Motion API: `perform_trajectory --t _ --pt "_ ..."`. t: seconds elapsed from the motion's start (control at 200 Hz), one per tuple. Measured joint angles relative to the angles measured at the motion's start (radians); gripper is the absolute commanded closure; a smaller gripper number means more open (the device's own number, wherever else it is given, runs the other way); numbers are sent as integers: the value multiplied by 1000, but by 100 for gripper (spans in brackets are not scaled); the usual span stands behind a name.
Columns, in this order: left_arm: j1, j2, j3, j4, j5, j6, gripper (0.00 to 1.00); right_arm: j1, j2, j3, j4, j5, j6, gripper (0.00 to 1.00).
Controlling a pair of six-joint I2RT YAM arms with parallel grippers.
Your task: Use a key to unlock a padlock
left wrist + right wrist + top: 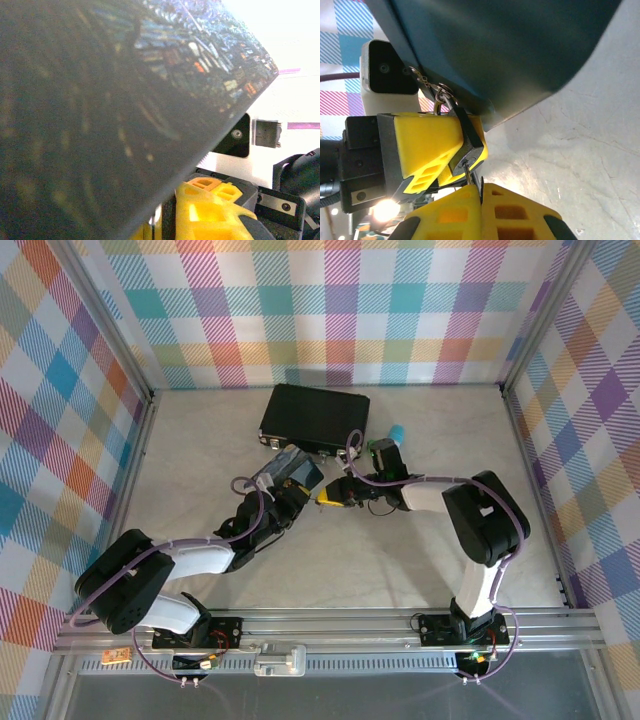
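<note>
Right gripper (481, 187) pinches key (468, 173) over plaid-walled table (570, 150).

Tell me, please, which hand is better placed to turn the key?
Right: the right hand already pinches the key at the lower end of the padlock, while the left hand steadies it.

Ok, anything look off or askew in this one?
The blue tin leans tilted over the left gripper, which pinches the padlock hanging from it; the right gripper holds the key at it. Nothing spilled or broken.
</note>
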Motion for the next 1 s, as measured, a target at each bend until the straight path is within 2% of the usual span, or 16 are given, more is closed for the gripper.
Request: perform_trajectory --t 0.245,0.43,0.525,1.0 --pt "19 -16 56 -122 49 63 100 13 -55 -5 -85 92 -140 100" --pt "20 -82 100 -275 28 118 100 47 -114 -5 -147 195 -188 100" --pt "13 -111 121 -343 -6 147 100 59 -134 -5 -157 227 -188 100" --pt "-15 -87 132 -410 -91 185 100 72 -111 -92 -23 256 -93 100"
